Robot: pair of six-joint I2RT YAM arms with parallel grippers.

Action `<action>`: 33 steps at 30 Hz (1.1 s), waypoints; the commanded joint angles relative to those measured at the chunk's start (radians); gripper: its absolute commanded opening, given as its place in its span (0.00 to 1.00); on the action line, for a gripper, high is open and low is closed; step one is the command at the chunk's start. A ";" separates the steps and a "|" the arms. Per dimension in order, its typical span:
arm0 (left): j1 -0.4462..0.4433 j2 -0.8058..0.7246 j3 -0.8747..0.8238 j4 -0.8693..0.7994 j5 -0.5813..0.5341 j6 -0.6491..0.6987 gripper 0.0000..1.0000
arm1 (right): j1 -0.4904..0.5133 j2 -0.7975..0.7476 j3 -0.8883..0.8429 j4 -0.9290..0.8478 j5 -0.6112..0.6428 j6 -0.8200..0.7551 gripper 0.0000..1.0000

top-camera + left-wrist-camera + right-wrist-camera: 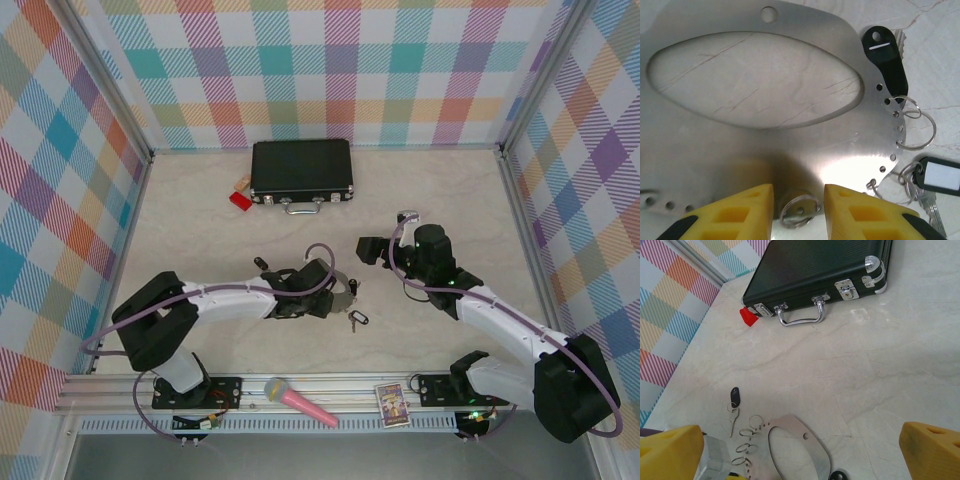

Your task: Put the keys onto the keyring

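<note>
Mid-table, left gripper point(799, 196) is hovering, jaws parted around a small ring point(799, 210) at the keyring point(790, 165) edge; right gripper point(800, 442) is gaping empty; one key point(885, 55) seems attached, another key point(734, 399) is lying loose

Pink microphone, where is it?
In the top view, the pink microphone lies on the near rail, between the left arm's base and a small picture card.

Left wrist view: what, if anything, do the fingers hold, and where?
Seemingly nothing: a small split ring at the near edge of the keyring lies between the fingers, a slim gap each side.
</note>
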 commanded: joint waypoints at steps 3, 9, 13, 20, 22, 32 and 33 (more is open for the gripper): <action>-0.009 0.034 0.025 0.024 -0.003 0.025 0.39 | 0.006 0.009 0.001 0.024 -0.016 -0.013 0.99; -0.008 0.042 0.015 0.018 -0.038 0.034 0.40 | 0.006 0.012 0.001 0.029 -0.021 -0.012 0.99; -0.008 0.051 0.001 0.048 0.034 0.037 0.38 | 0.006 0.016 0.001 0.029 -0.019 -0.012 0.99; -0.008 -0.007 -0.039 0.046 0.105 0.029 0.33 | 0.006 0.020 0.001 0.030 -0.018 -0.010 0.99; -0.008 -0.031 -0.050 0.040 0.110 0.026 0.33 | 0.006 0.021 0.001 0.030 -0.019 -0.009 0.99; -0.018 -0.036 -0.058 0.018 0.154 0.052 0.30 | 0.006 0.032 0.004 0.035 -0.021 -0.008 0.99; -0.018 -0.029 -0.055 0.015 0.153 0.053 0.30 | 0.006 0.034 0.003 0.035 -0.021 -0.007 0.99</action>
